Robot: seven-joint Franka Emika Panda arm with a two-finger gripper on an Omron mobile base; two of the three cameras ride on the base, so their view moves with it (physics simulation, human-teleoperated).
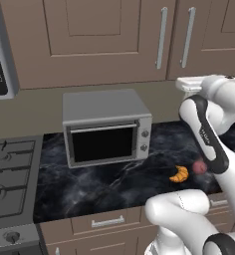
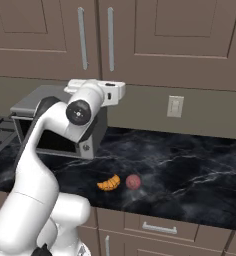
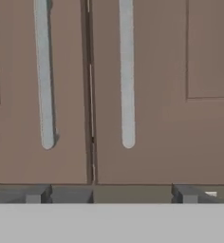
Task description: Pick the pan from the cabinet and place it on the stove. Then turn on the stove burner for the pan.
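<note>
Cabinet [image 3: 156, 95] doors are shut, brown wood with recessed panels and silver bar handles [image 3: 126, 71]; fingers [image 3: 185, 193] spread wide, holding nothing

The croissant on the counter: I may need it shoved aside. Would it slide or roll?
The croissant would probably slide or pivot, since its curved crescent lies flat. It looks light. The round reddish fruit beside it seems likelier to roll.
</note>
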